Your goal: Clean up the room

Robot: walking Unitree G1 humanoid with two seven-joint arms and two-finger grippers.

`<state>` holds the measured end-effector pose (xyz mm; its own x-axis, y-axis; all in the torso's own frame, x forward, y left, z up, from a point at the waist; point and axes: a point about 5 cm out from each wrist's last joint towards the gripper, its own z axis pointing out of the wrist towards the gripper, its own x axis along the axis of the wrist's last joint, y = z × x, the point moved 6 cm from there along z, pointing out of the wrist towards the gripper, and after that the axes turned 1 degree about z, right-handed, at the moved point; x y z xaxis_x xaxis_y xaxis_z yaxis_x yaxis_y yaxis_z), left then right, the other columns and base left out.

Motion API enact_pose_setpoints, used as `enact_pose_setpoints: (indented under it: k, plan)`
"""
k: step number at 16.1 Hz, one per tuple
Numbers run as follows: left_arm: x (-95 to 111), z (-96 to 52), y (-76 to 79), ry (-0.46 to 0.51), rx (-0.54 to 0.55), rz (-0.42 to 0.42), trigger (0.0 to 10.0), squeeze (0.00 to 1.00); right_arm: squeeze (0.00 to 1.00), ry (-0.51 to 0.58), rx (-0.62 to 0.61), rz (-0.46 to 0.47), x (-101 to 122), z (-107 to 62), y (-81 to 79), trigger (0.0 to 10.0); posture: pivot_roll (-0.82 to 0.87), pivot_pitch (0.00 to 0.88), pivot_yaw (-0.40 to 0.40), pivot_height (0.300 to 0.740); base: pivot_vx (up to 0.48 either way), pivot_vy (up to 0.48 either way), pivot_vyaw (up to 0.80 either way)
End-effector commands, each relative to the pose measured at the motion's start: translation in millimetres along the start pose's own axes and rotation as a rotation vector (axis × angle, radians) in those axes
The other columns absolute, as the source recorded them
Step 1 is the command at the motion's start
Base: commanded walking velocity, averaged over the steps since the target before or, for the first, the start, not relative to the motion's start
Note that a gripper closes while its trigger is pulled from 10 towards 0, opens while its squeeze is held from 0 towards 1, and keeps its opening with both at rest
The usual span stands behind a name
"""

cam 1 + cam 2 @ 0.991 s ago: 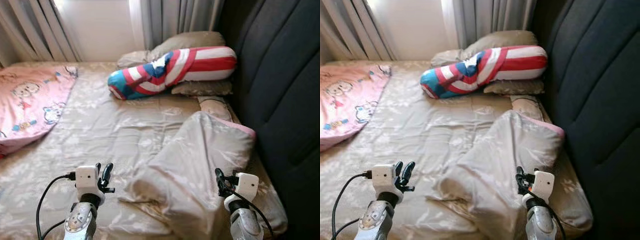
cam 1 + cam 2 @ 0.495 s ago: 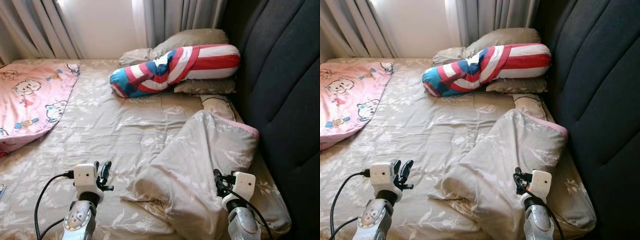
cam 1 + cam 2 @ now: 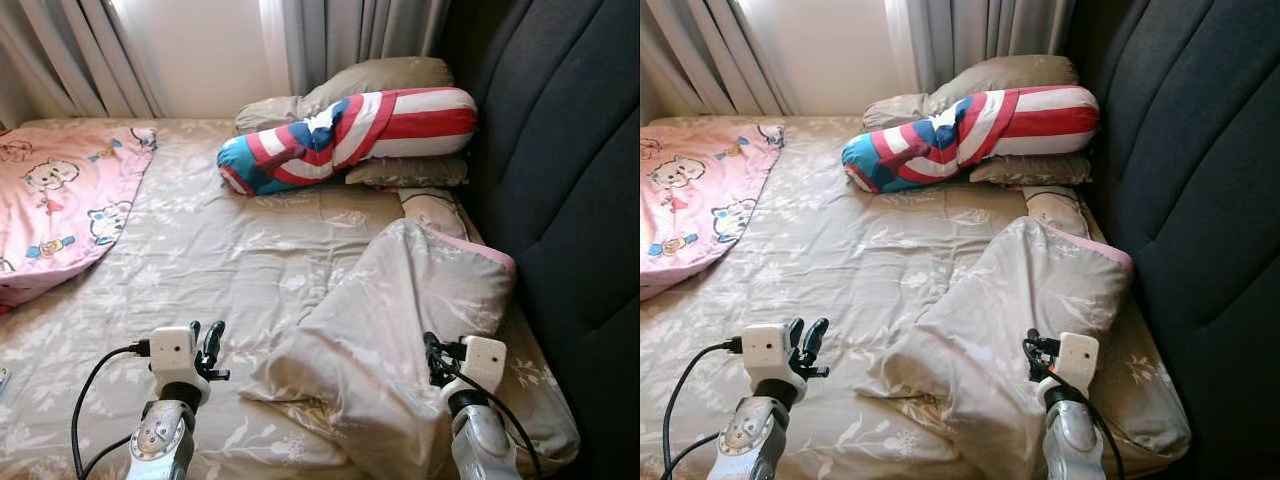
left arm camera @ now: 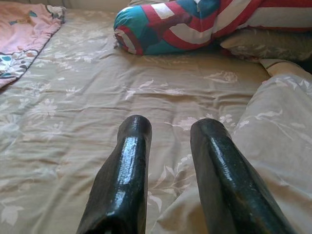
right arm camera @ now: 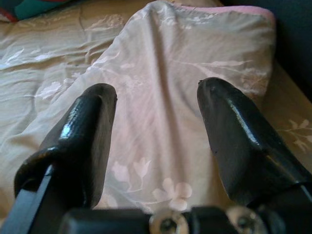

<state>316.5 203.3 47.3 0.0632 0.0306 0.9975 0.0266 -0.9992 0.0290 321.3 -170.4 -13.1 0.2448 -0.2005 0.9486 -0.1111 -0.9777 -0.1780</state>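
A crumpled beige floral blanket (image 3: 390,330) with a pink lining lies bunched on the right side of the bed (image 3: 220,250). My right gripper (image 3: 432,360) hovers open over the blanket's near right part, its fingers (image 5: 87,136) straddling the fabric without touching. My left gripper (image 3: 205,345) hangs open above the bedsheet, just left of the blanket's edge; its fingers (image 4: 126,165) hold nothing. A red, white and blue bolster (image 3: 350,135) rests on beige pillows (image 3: 380,80) at the head. A pink cartoon blanket (image 3: 55,200) lies at the far left.
A dark padded headboard (image 3: 570,180) runs along the right side. Grey curtains (image 3: 330,40) and a pale wall stand behind the bed. A small beige pillow (image 3: 432,210) lies between blanket and headboard. A black cable (image 3: 90,390) trails from my left wrist.
The camera has shifted slightly. My right gripper has moved a little forward over the blanket; the left gripper has moved a little too.
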Motion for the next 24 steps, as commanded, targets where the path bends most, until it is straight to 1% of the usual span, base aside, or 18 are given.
enact_pose_setpoints:
  k: [1, 3, 6, 7, 9, 10, 12, 17, 20, 24]
  plan:
    - [1.3, -1.1, 2.2, 0.000, -0.004, -0.005, 10.0, 0.00, 0.00, -0.021, 0.004, -0.012, -5.1, -0.8, -0.3, 10.0, -0.01, 0.079, -0.044, 0.695, 0.000, 0.000, 0.00]
    - [0.1, -1.4, 5.2, -0.003, -0.005, -0.009, 10.0, 0.00, 0.00, 0.004, 0.000, -0.003, -1.2, -1.2, 0.5, 10.0, -0.01, 0.075, -0.042, 0.695, 0.000, 0.000, 0.00]
    - [1.9, -0.4, 5.4, 0.001, -0.007, -0.006, 10.0, 0.00, 0.00, 0.001, 0.002, -0.005, -0.8, -0.2, 0.5, 10.0, 0.00, 0.069, -0.042, 0.695, 0.000, 0.000, 0.00]
    - [2.2, -0.1, 4.5, 0.002, -0.005, -0.005, 10.0, 0.00, 0.00, -0.014, -0.003, -0.014, -3.0, 0.4, 1.6, 10.0, 0.00, 0.065, -0.040, 0.695, 0.000, 0.000, 0.00]
    - [2.6, 0.1, 4.2, 0.004, -0.005, -0.004, 10.0, 0.00, 0.00, -0.023, 0.000, 0.004, -4.6, 1.2, 1.3, 10.0, 0.00, 0.061, -0.039, 0.680, 0.000, 0.000, 0.00]
    - [3.2, 0.5, 4.6, 0.005, -0.006, -0.004, 10.0, 0.00, 0.00, 0.004, 0.007, -0.001, -0.4, 0.6, 0.3, 10.0, -0.01, 0.059, -0.038, 0.670, 0.000, 0.000, 0.00]
    - [4.5, 1.4, 5.3, 0.009, -0.006, -0.006, 10.0, 0.00, 0.00, 0.017, 0.011, 0.007, 3.3, 1.5, -0.6, 10.0, -0.01, 0.056, -0.039, 0.670, 0.000, 0.000, 0.00]
    - [7.7, 3.4, 6.2, 0.019, -0.003, -0.010, 10.0, 0.00, 0.00, 0.016, 0.021, 0.005, 4.4, 3.2, -0.6, 10.0, -0.01, 0.053, -0.045, 0.670, 0.000, 0.000, 0.00]
    - [8.0, 3.7, 3.2, 0.017, 0.004, -0.012, 10.0, 0.00, 0.00, 0.017, 0.052, 0.012, 9.9, 8.7, -9.4, 10.0, -0.01, 0.066, -0.050, 0.670, 0.000, 0.000, 0.00]
    - [9.1, 4.0, 3.7, 0.018, 0.002, -0.016, 10.0, 0.00, 0.00, 0.016, 0.049, 0.009, 11.9, 11.3, -8.9, 10.0, 0.00, 0.074, -0.052, 0.670, 0.000, 0.000, 0.00]
